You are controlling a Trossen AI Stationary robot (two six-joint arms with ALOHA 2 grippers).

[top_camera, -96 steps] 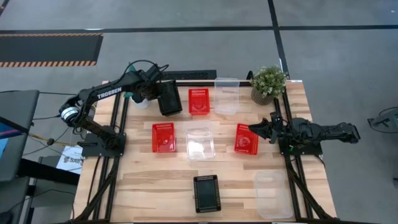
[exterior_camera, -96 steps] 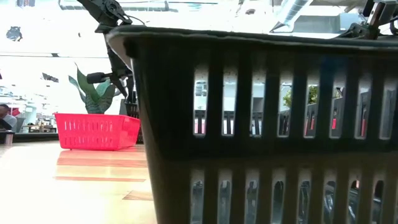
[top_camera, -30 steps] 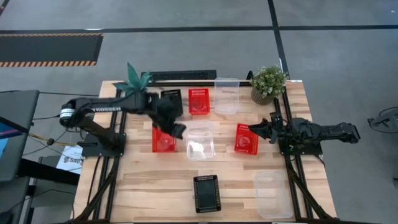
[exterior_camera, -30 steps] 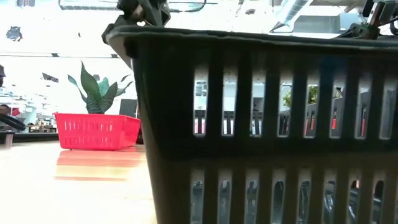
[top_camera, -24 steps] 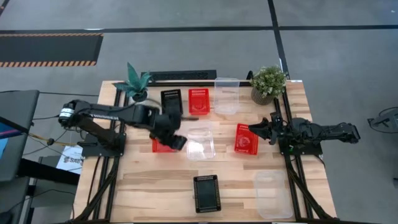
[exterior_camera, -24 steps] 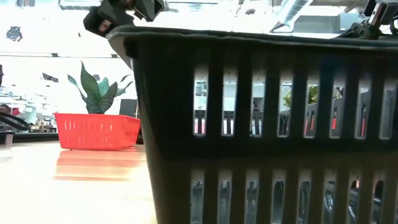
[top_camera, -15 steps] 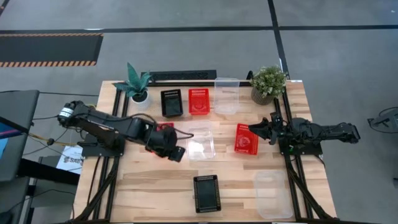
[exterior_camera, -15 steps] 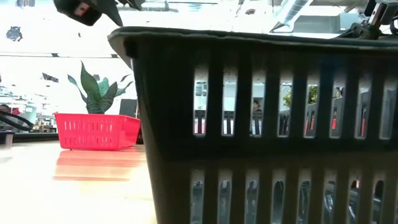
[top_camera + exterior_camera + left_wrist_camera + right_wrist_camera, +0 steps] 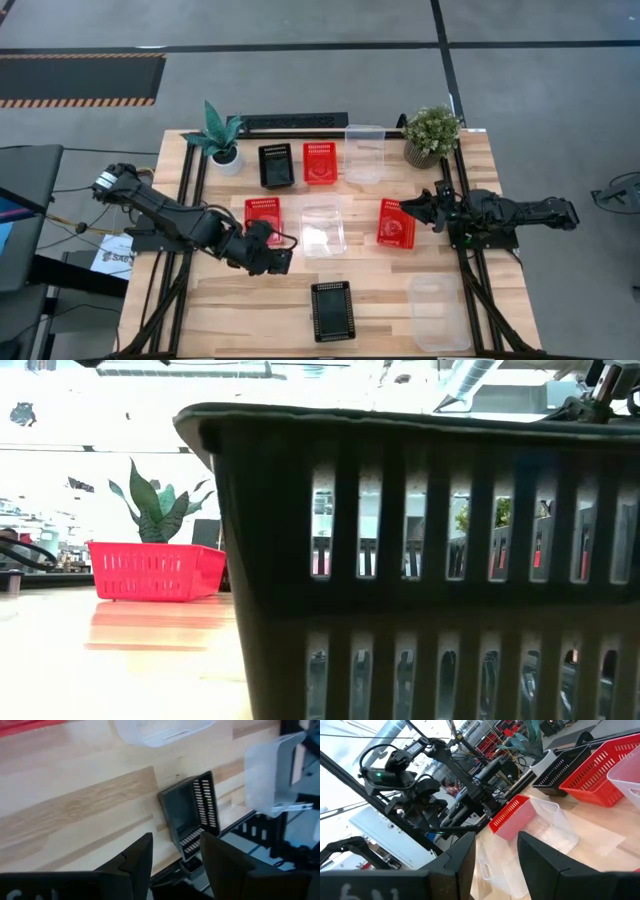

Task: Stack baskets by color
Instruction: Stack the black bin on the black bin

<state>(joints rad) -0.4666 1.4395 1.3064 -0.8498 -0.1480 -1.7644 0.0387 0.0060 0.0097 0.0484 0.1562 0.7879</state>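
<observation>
Far row: a black basket [image 9: 277, 165], a red basket [image 9: 320, 162] and a clear basket [image 9: 365, 152]. Middle row: a red basket [image 9: 263, 216], a clear one [image 9: 322, 230] and a red one [image 9: 396, 223]. Near the front edge lie a black basket [image 9: 331, 310] [image 9: 192, 815] and a clear one [image 9: 438, 312]. Each rests flat on its base. My left gripper [image 9: 280, 262] [image 9: 175, 865] hangs open and empty above bare wood between the middle-left red basket and the near black basket. My right gripper [image 9: 430, 208] [image 9: 495, 855] waits open at the right edge.
Two potted plants stand at the far corners, a spiky one [image 9: 222, 135] and a bushy one [image 9: 432, 130]. A black rail [image 9: 290, 121] runs along the far edge. In the low view the near black basket [image 9: 430, 560] fills most of the picture.
My left gripper has swung from the far black basket toward the table's near edge, passing over the middle-left red basket, and its wrist has rolled. It has opened and is empty. The black basket stays in the far row.
</observation>
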